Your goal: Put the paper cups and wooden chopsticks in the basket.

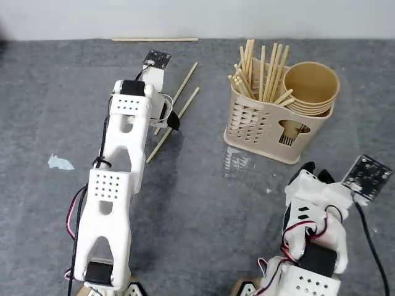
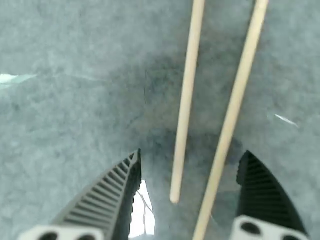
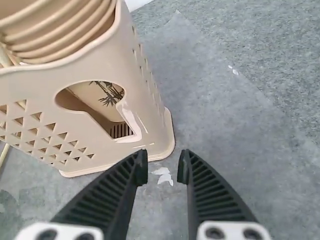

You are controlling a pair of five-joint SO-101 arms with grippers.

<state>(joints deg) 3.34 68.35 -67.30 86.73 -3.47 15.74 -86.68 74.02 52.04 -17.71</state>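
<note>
From above, the left pincer (image 1: pixel 171 118) sits low over the grey table (image 1: pixel 203 203), right at two loose chopsticks (image 1: pixel 183 110) that lie slanted side by side. A single chopstick (image 1: pixel 154 39) lies well apart, along the far edge by the wall. The basket (image 1: pixel 247 139) stands to the side of them, with a bundle of chopsticks (image 1: pixel 256 71) upright in one compartment and stacked paper cups (image 1: pixel 311 83) in the other. The right pincer (image 1: pixel 311 168) rests near the basket's near corner. A scrap of pale tape (image 1: pixel 60 163) lies on the table beside the left arm.

From the left wrist, the left pincer (image 2: pixel 192 154) is spread wide and grips nothing. Both loose chopsticks (image 2: pixel 187 100) run between its fingers (image 2: pixel 115 195). One ends between them and the other runs on close to the opposite finger. Whether the fingers touch the sticks cannot be told.

From the right wrist, the right pincer (image 3: pixel 163 156) has its tips only a narrow gap apart, with nothing between them. The basket (image 3: pixel 145 100) stands just beyond the tips, its bottom corner nearest, and they do not touch it. The paper cups (image 3: pixel 50 30) rise above its rim and show again through the cut-out in its wall.
</note>
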